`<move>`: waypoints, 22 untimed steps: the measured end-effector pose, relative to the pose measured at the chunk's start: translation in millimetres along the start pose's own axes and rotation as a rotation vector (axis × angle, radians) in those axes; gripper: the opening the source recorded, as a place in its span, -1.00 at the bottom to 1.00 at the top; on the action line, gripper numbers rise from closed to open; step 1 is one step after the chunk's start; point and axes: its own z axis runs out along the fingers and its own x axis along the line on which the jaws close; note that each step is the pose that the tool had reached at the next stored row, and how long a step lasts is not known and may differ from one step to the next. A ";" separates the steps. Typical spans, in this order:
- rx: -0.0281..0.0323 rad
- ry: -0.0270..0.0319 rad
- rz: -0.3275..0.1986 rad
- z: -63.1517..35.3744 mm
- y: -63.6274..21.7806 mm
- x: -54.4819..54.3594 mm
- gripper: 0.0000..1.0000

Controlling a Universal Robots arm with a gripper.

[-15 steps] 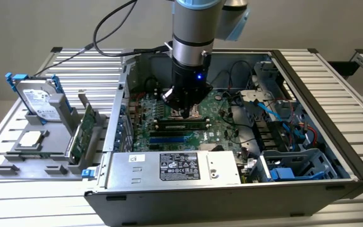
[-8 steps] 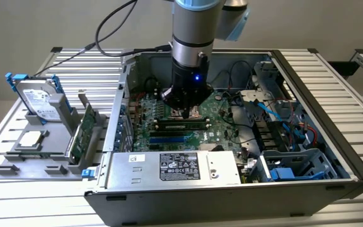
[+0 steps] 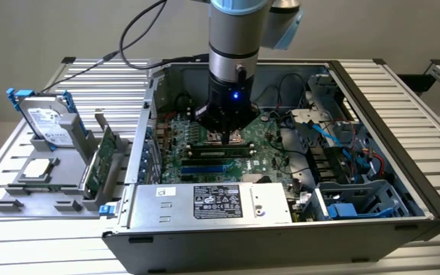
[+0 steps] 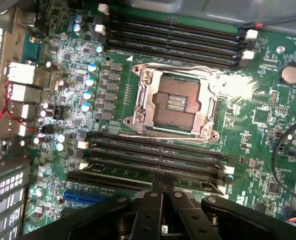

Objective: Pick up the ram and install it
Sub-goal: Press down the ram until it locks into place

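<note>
My claw [image 3: 226,136] is pinched together, tips just above the ram [image 3: 220,152] seated in its motherboard [image 4: 248,120] slot just below me, processor socket [image 4: 174,104] right beyond.

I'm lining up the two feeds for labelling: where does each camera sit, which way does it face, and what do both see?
Exterior view: off the arm, raised, looking down into the open dark-grey computer case; the grey robot arm and its black pincer show.
Wrist view: on the wrist, facing straight down at the green motherboard; the shut pincer shows.
Both see: the motherboard, the long narrow dark-green ram stick in its slot under the pincer.
</note>
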 end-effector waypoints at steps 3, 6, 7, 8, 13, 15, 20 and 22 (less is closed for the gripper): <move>-0.0005 -0.0017 0.049 0.2 0.0 0.0 -0.79; -0.0011 0.0029 0.080 0.0 0.0 0.0 -0.79; -0.0014 0.0056 0.089 -0.2 0.0 0.0 -0.79; -0.0015 0.0090 0.097 -1.0 -0.3 0.1 -0.79; -0.0029 0.0268 0.121 -7.9 -5.3 0.6 -0.79; -0.0031 0.0317 0.127 -10.0 -9.2 0.9 -0.79; -0.0036 0.0333 0.132 -10.7 -13.1 0.9 -0.79; -0.0036 0.0333 0.132 -10.7 -13.1 0.9 -0.79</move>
